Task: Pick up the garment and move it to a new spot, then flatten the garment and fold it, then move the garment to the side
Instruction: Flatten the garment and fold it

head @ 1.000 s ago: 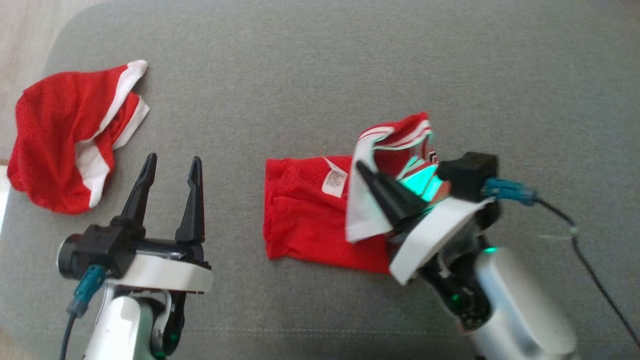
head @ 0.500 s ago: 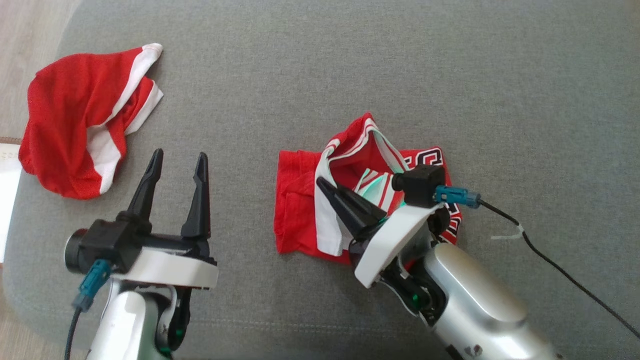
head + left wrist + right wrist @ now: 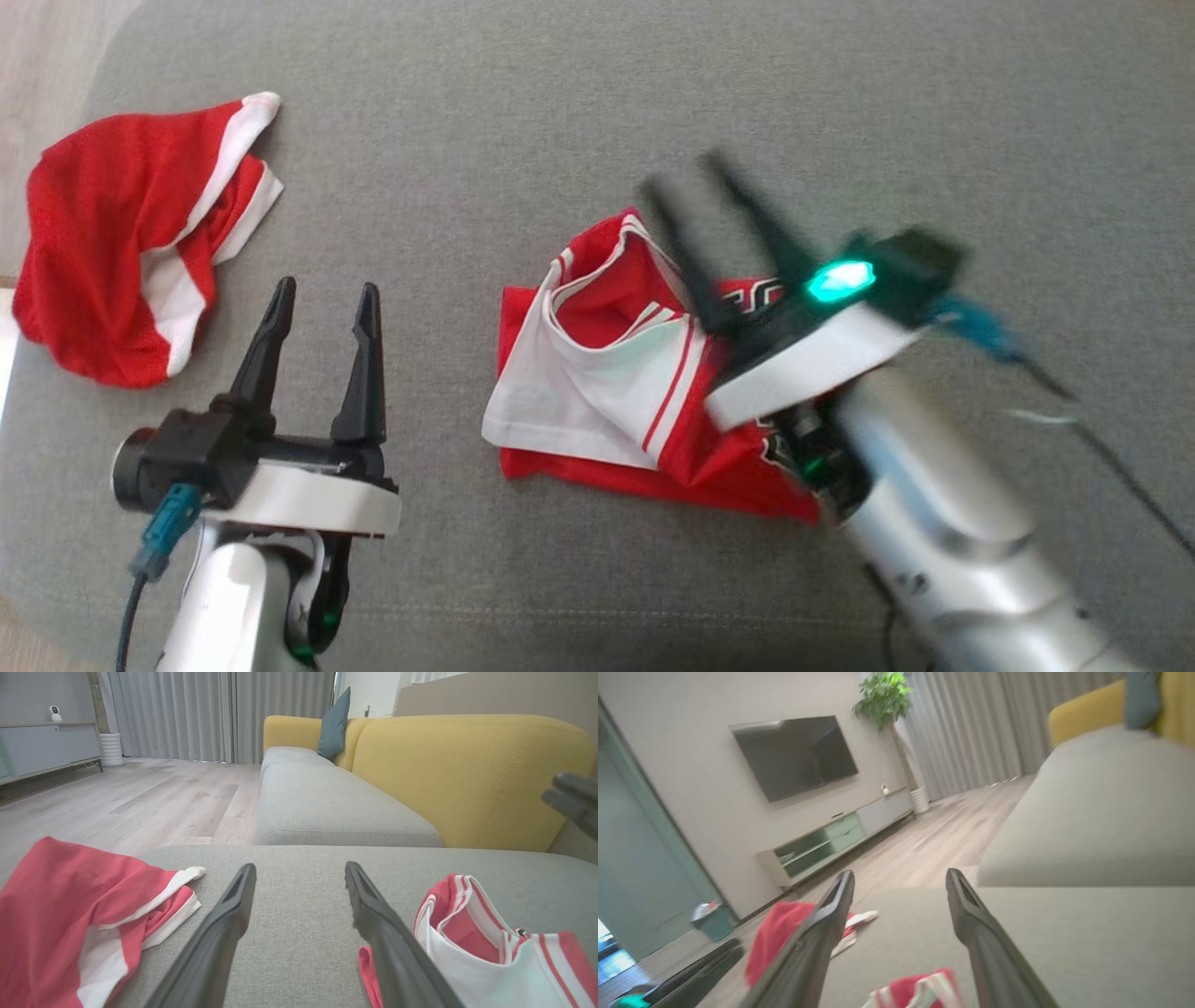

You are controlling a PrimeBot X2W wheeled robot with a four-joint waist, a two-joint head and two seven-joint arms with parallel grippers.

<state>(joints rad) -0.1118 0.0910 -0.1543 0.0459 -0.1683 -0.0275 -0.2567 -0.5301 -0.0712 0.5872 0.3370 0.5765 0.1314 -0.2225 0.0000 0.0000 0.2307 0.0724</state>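
The garment [image 3: 607, 373], a red jersey with white trim, lies folded on the grey cushion [image 3: 560, 103], its white side panel turned over the red part. My right gripper [image 3: 686, 177] hovers blurred over the garment's far right part, open and holding nothing. In the right wrist view its fingers [image 3: 901, 875] stand apart above the garment [image 3: 915, 991]. My left gripper [image 3: 325, 289] rests open at the lower left, well clear of the cloth. The left wrist view has the left gripper [image 3: 300, 868] open, with the garment [image 3: 490, 952] at its right.
A second red-and-white cloth [image 3: 121, 243] lies bunched at the cushion's far left edge, also seen as a red heap [image 3: 70, 914]. A dark cable [image 3: 1120, 467] trails from the right arm. A yellow backrest [image 3: 467, 765] borders the cushion. Wooden floor [image 3: 47, 56] begins past the left edge.
My right gripper has let go of the garment's flap, opened and swung up and away to the right. The white flap now lies spread over the red part. The left arm has stayed put.
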